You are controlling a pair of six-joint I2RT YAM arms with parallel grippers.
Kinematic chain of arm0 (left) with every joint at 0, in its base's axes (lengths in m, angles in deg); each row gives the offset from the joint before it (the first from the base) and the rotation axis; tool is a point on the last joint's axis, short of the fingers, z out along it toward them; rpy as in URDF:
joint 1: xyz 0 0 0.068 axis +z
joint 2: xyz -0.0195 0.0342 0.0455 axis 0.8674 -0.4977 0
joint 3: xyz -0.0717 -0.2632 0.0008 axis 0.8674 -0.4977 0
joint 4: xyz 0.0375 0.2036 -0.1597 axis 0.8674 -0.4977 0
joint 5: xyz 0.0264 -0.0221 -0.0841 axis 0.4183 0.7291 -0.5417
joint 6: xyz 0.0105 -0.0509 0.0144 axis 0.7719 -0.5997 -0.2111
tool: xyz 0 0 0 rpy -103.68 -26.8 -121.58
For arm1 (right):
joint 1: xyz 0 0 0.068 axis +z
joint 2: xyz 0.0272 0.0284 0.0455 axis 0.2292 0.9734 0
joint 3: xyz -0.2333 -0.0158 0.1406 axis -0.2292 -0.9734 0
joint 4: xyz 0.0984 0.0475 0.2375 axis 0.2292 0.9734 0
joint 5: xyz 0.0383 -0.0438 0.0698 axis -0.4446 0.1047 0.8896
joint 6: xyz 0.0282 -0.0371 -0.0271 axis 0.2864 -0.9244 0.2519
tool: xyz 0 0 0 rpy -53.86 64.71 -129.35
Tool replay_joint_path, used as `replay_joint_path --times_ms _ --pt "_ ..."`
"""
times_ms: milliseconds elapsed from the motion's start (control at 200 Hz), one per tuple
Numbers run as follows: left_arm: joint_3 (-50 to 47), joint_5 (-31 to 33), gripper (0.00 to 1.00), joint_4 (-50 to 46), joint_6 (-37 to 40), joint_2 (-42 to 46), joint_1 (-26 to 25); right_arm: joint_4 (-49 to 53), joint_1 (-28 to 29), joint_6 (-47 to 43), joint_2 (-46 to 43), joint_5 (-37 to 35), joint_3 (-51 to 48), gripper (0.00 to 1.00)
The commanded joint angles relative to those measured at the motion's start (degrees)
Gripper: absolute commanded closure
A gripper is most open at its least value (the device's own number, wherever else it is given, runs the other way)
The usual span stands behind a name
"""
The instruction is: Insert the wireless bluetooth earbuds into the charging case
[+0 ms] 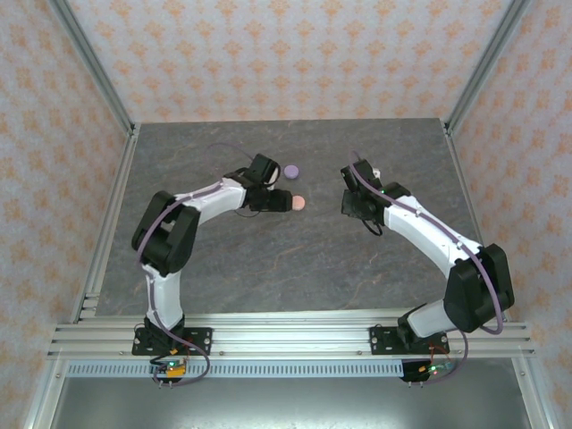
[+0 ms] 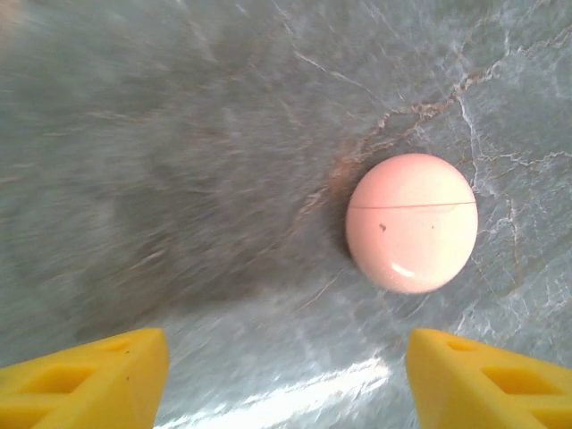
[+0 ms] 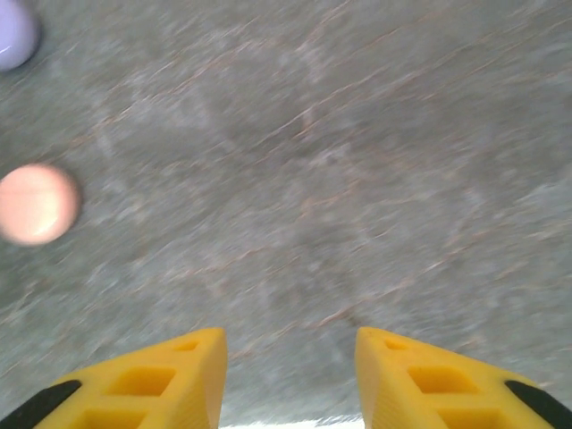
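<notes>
Pink case (image 2: 411,223), closed, on table (image 1: 268,268) just ahead of left gripper (image 2: 286,357), jaws apart, empty. Purple case (image 1: 291,170) just beyond it. Right gripper (image 3: 290,353) off to the right, jaws apart, empty.

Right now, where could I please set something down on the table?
Bare: the table from the pink case to the near edge, and the far strip beyond the purple case. Crowded: the middle, where the left gripper faces the pink case.
</notes>
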Motion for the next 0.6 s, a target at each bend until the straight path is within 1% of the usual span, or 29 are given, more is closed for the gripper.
replay_joint_path --times_ms 0,90,165,250,315,440,531,596 --pt "-2.46 10.69 0.29 -2.29 4.52 9.29 0.2 -1.55 -0.15 -1.96 -1.79 -17.13 -2.61 0.55" --pt "-4.76 17.17 0.29 -2.84 6.6 13.97 0.6 -4.45 -0.49 -4.32 -2.13 -25.43 -4.34 0.55" --pt "-7.02 22.99 0.29 -2.37 8.35 17.49 1.03 -7.91 -1.0 -6.72 -2.54 -30.79 -6.19 0.55" --pt "-9.49 29.11 0.28 -1.22 10.68 20.73 1.68 -13.39 -2.11 -9.85 -3.33 -35.17 -8.97 0.55" --pt "-11.31 32.81 0.28 -0.03 12.48 22.72 2.49 -16.86 -3.25 -11.66 -3.85 -36.77 -10.6 0.54" --pt "-15.65 39.33 0.28 4.24 16.18 25.86 4.42 -23.94 -7.5 -14.61 -4.74 -36.23 -14.26 0.53" --pt "-19.27 43.4 0.27 8.57 18.6 27.53 6.29 -28.1 -11.83 -15.51 -5.14 -32.41 -16.3 0.53" --pt "-21.81 45.95 0.27 11.2 19.61 28.42 7.71 -31.32 -15.03 -15.63 -5.04 -28.05 -18.06 0.52"
